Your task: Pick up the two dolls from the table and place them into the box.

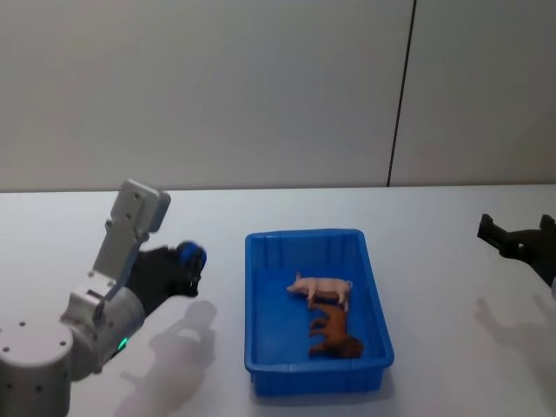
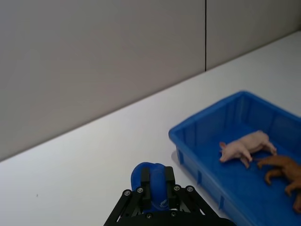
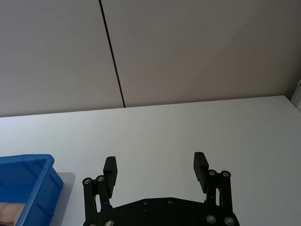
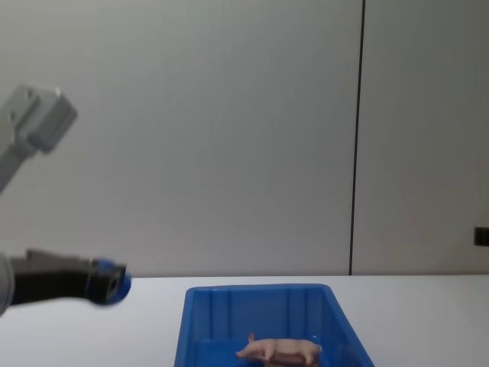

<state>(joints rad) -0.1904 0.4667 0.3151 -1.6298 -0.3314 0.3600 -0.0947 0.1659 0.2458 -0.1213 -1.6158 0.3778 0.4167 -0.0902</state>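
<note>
We see both dolls already inside the box [image 1: 261,287], but we judge the placing not yet done, as our left gripper still holds a blue thing. The pink pig [image 1: 321,287] stands near the middle of the blue floor, and the brown animal [image 1: 334,333] is just beside it, toward the near wall; whether the 2 touch we cannot tell. Nothing else is in the box, which sits on the white table [image 1: 434,261].

Our left gripper [image 2: 153,181] hangs above the table to the left of the box, apart from its rim, its fingers [image 2: 143,178] pressed together on the small blue thing, its load not yet delivered. Our right gripper [image 3: 155,167] waits well off to the right, its fingers [image 3: 111,165] spread wide and empty, which suits an arm with no doll left to fetch.
</note>
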